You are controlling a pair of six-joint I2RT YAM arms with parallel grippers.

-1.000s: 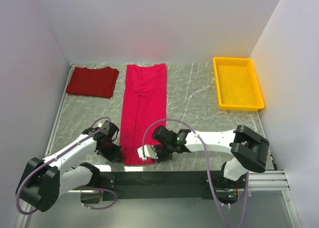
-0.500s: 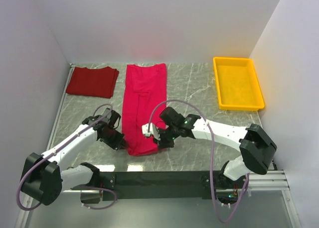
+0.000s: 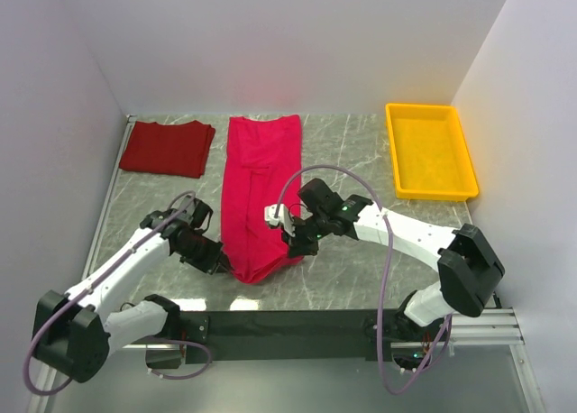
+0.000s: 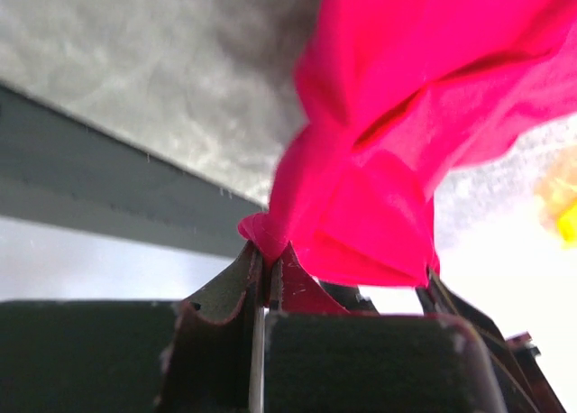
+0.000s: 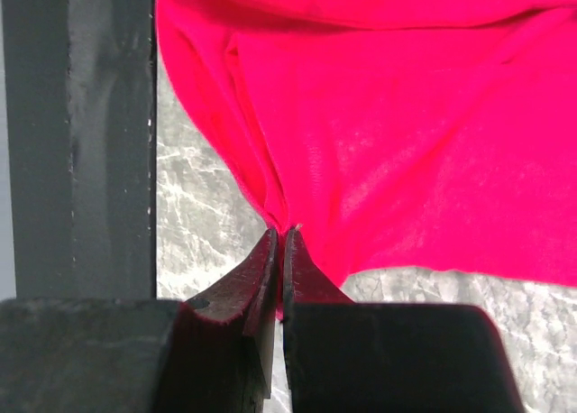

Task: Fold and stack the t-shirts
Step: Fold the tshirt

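The crimson-pink t-shirt lies as a long strip down the middle of the table, its near end lifted and curling back. My left gripper is shut on that end's left corner, and pink cloth bunches out of its jaws. At the right corner my right gripper is shut on the same hem, with the pink cloth hanging from its tips. The brick-red t-shirt lies folded at the far left.
A yellow tray stands at the far right corner. White walls close in the marble table on three sides. The black mounting rail runs along the near edge.
Both grippers have lifted the near hem of the pink t-shirt and carried it away from the near edge, toward the far end. The brick-red t-shirt has not moved.
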